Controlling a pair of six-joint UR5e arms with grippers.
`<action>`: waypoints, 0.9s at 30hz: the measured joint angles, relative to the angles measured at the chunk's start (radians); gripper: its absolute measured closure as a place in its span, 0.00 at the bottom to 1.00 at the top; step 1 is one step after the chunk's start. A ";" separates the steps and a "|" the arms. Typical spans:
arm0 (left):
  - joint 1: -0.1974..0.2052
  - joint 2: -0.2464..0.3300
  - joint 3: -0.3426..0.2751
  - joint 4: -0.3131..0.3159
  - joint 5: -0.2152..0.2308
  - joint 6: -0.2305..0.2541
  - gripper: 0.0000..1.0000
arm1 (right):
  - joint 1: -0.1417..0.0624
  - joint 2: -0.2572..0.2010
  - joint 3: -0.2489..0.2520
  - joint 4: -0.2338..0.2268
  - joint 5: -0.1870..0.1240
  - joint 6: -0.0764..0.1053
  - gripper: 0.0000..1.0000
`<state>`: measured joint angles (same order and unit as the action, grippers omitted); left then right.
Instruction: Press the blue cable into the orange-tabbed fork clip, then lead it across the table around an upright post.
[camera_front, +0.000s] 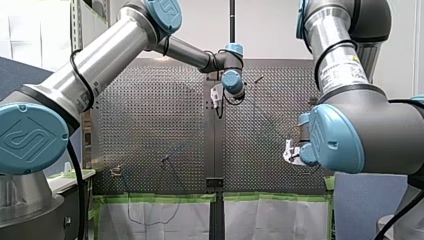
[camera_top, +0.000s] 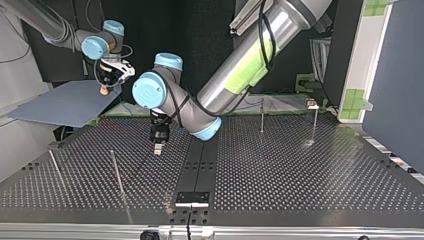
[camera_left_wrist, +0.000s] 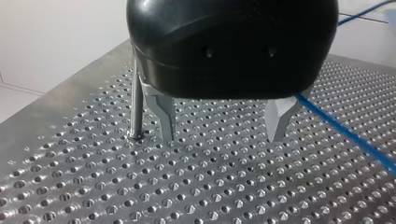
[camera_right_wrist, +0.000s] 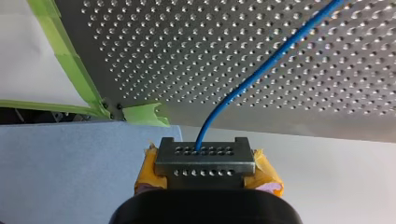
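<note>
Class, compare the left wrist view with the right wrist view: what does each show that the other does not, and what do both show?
Only the left wrist view: my left gripper, its metal fingers open and empty, and an upright post close beside one finger. Only the right wrist view: my right gripper, with yellow pads, shut on the blue cable; green tape at the edge of the perforated table; a blue-grey sheet beside the table. Both: the blue cable running over the perforated table.
</note>
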<state>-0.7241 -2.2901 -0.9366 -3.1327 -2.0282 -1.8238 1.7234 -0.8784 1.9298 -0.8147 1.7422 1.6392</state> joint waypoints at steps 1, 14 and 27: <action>-0.001 0.000 0.000 -0.002 -0.003 0.000 0.06 | -0.002 0.009 -0.003 -0.009 -0.002 0.001 1.00; -0.008 0.001 0.001 -0.045 -0.014 0.000 0.06 | -0.037 0.094 -0.042 -0.118 -0.012 0.008 1.00; -0.008 0.001 0.000 -0.050 -0.013 0.000 0.06 | -0.065 0.215 -0.110 -0.137 -0.021 0.003 1.00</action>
<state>-0.7321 -2.2895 -0.9361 -3.1823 -2.0409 -1.8238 1.6583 -0.6633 1.8202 -0.9516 1.7212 1.6420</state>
